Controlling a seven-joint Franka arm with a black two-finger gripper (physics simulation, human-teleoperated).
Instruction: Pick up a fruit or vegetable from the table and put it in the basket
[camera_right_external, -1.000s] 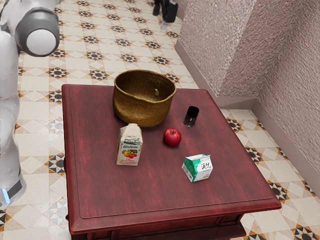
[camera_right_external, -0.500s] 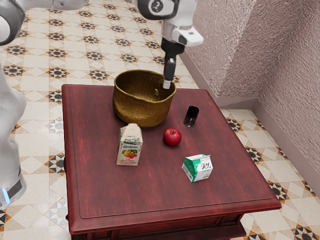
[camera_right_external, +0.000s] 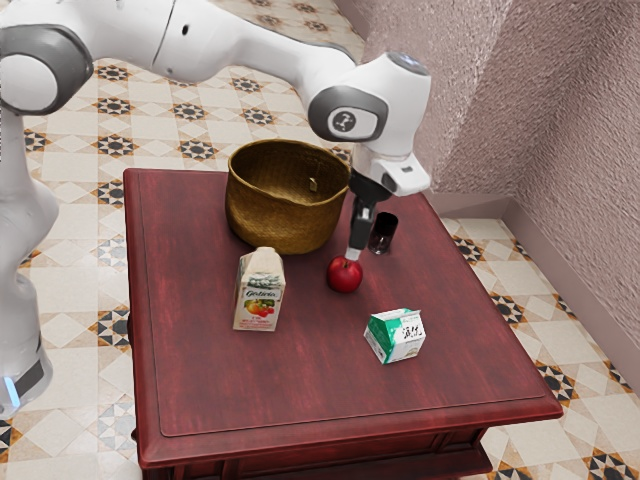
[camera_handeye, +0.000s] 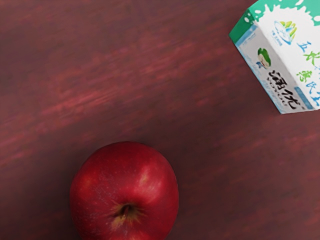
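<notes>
Your red apple (camera_right_external: 343, 277) should be firm, light, slick and bruisable; grip its widest flanks, clear of the stem (camera_handeye: 126, 210). It sits on the tabletop (camera_right_external: 300, 375) just below the claw (camera_right_external: 355, 257), whose opening you cannot tell. In the exterior view, the woven basket (camera_right_external: 280, 227) lies at its eleven o'clock, the green-and-white carton (camera_right_external: 398, 339) at five.
</notes>
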